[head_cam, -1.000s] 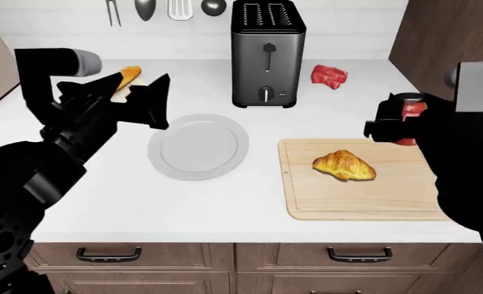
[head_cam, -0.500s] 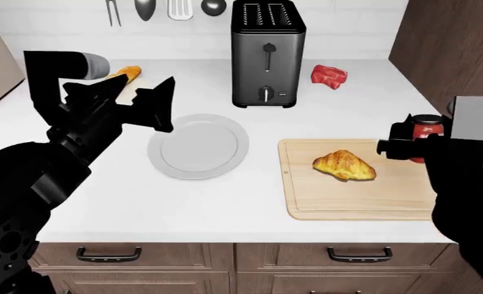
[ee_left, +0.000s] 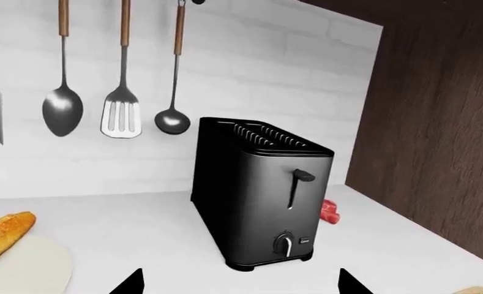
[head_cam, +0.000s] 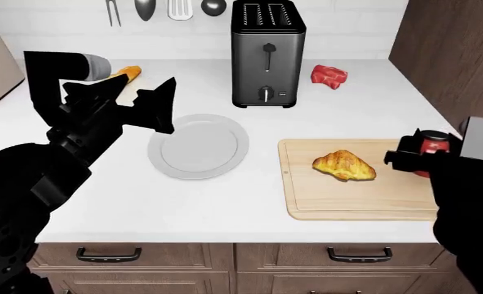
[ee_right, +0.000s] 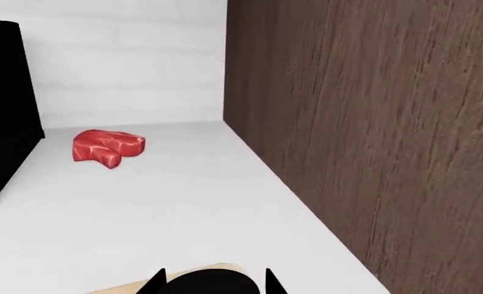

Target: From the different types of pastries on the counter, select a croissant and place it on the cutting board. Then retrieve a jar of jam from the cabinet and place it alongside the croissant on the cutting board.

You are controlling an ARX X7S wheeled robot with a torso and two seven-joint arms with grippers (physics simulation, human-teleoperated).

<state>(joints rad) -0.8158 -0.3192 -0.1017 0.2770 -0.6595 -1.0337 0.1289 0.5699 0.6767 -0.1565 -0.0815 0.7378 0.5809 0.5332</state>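
The golden-brown croissant point(head_cam: 344, 165) lies on the pale wood cutting board point(head_cam: 348, 199) on the white counter point(head_cam: 127, 190). My right gripper point(head_cam: 422, 157) is shut on a red jam jar point(head_cam: 434, 147) with a black lid, held at the board's right end beside the croissant. Whether the jar rests on the board I cannot tell. In the right wrist view the black lid point(ee_right: 209, 285) fills the gap of the right gripper point(ee_right: 212, 283), with the board's corner point(ee_right: 221, 268) behind it. My left gripper point(head_cam: 161, 105) hangs open and empty above the counter left of the plate; in its wrist view the left gripper point(ee_left: 239, 285) faces the toaster.
A round grey plate point(head_cam: 199, 146) sits left of the board. A black toaster point(head_cam: 265, 55) stands at the back, a red chunk of meat point(head_cam: 329, 76) to its right. A baguette-like loaf point(head_cam: 128, 74) lies at the back left. A brown wood cabinet side point(ee_right: 372, 122) bounds the counter's right.
My right gripper has carried the jar down and to the right, from above the board's far edge to its right end. The left arm has barely shifted.
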